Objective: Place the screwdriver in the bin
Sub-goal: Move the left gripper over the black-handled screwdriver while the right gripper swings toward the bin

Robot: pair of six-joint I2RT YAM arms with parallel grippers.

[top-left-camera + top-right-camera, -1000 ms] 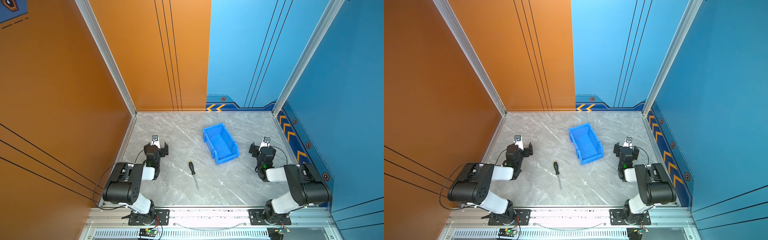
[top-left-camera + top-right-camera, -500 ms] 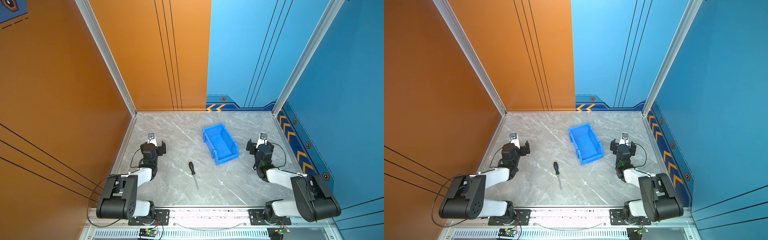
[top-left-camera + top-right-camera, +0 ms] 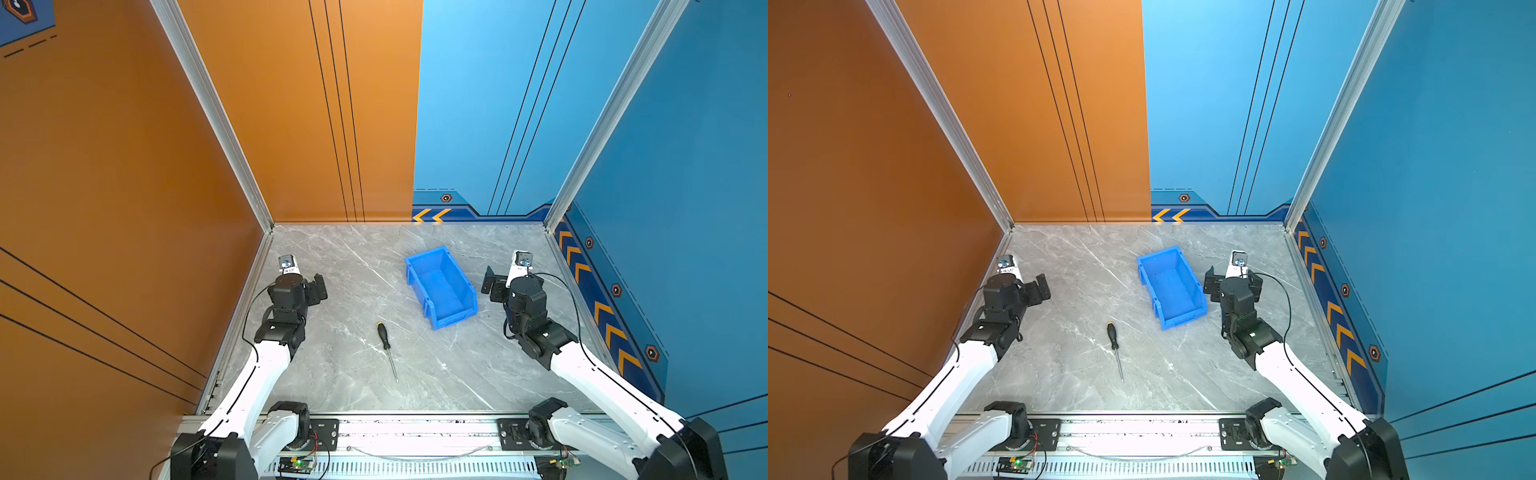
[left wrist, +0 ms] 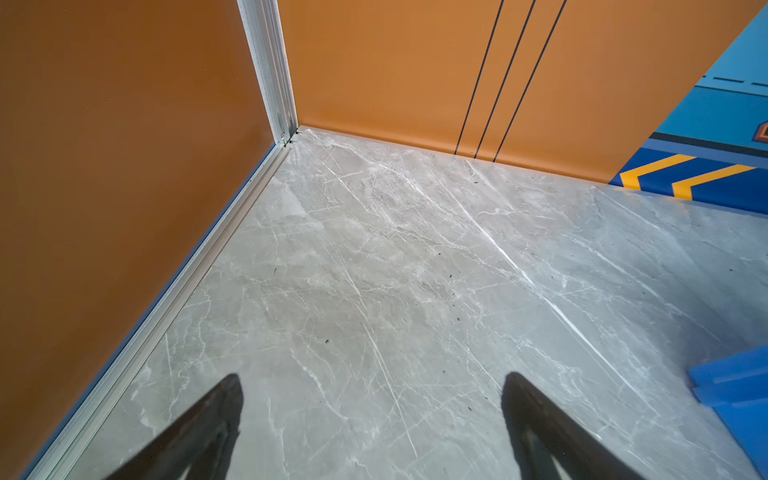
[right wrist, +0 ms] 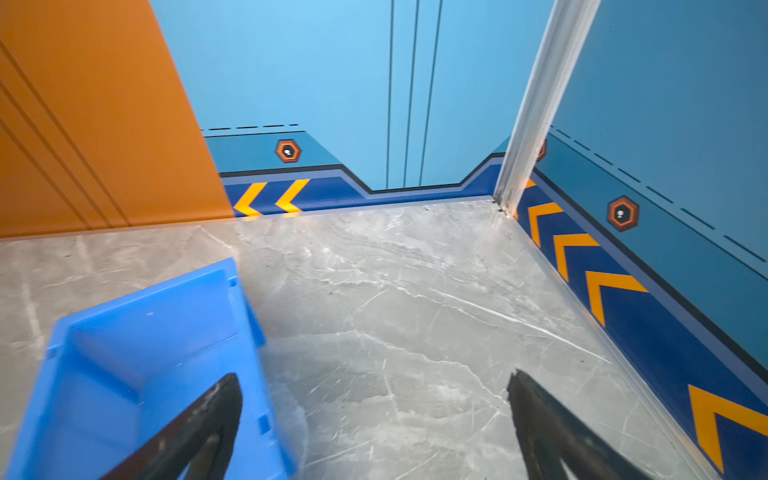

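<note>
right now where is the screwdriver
In both top views the screwdriver lies flat on the marble tabletop near the middle, slightly left of the blue bin and nearer the robot, handle toward the bin.

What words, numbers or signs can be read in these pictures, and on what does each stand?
No words or numbers can be read.
Orange chevron arrows on the dark blue wall band: signs, no text.
Orange-rimmed hexagon badges on the walls: no lettering.
Dark marks on the white wrist-camera mount: too small.
Slim black-handled screwdriver, bright blue plastic bin: nothing visible.
</note>
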